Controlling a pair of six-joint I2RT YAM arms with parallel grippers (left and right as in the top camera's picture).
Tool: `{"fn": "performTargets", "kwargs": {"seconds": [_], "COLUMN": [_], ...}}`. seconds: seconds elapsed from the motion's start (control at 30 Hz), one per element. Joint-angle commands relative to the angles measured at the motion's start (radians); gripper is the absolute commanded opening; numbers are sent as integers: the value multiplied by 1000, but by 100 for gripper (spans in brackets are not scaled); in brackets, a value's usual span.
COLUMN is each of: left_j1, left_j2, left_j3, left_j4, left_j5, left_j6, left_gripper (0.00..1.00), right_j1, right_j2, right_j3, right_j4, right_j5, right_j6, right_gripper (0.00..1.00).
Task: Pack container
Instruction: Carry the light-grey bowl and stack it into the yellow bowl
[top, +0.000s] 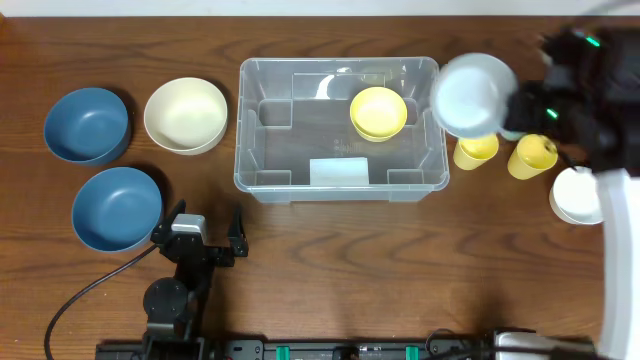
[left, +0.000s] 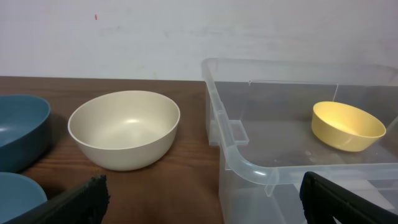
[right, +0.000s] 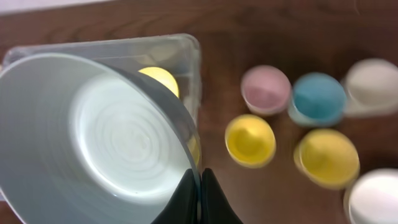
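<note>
The left jaws stand wide and empty at the front of the table (top: 400, 262). Centre: the container (top: 340, 64), long axis left-to-right, yellow bowl (top: 378, 112) inside. The right jaws pinch a pale bowl (top: 474, 95) by its rim over the container's right rim; the interior lies leftward, nearest this arm.

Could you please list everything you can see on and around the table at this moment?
container: one, clear, table centre
yellow bowl: one, yellow, inside the container, far right
blue bowls: two, dark blue, far left
cream bowl: one, cream, just left of the container
pale bowl: one, pale blue-white, held over the container's right edge
yellow cups: two, yellow, right of the container
pink cup: one, pink, beyond the yellow cups
blue cup: one, light blue, beside the pink cup
white cups: two, white, far right
left claw: one, black, open, empty, near edge
right claw: one, black, shut on the pale bowl's rim
</note>
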Motion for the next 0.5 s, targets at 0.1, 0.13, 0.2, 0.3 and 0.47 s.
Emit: {"fn": "performTargets", "kwargs": {"seconds": [0.1,0.13,0.2,0.3,0.47], "left_j1": [5,5,5,5,5], "left_j2": [-6,-6,-6,-6,-6], "left_j3": [-16,-16,-16,-16,-16], "left_j4": [-36,-35,-35,-36,-35], "left_j5": [15,15,15,15,15], "left_j6": [13,13,13,13,13], "left_gripper": [98,98,98,98,98], "right_j1": [142,158,180,216,265], "right_j2": [209,245,301,376,473], "right_j3": [102,104,104,104,104], "right_j4": [40,60,94,145,203], "right_j5": [171,173,172,169,171], "right_j6": [-64,-64,-64,-64,-64], "right_gripper": [1,1,1,1,1]}}
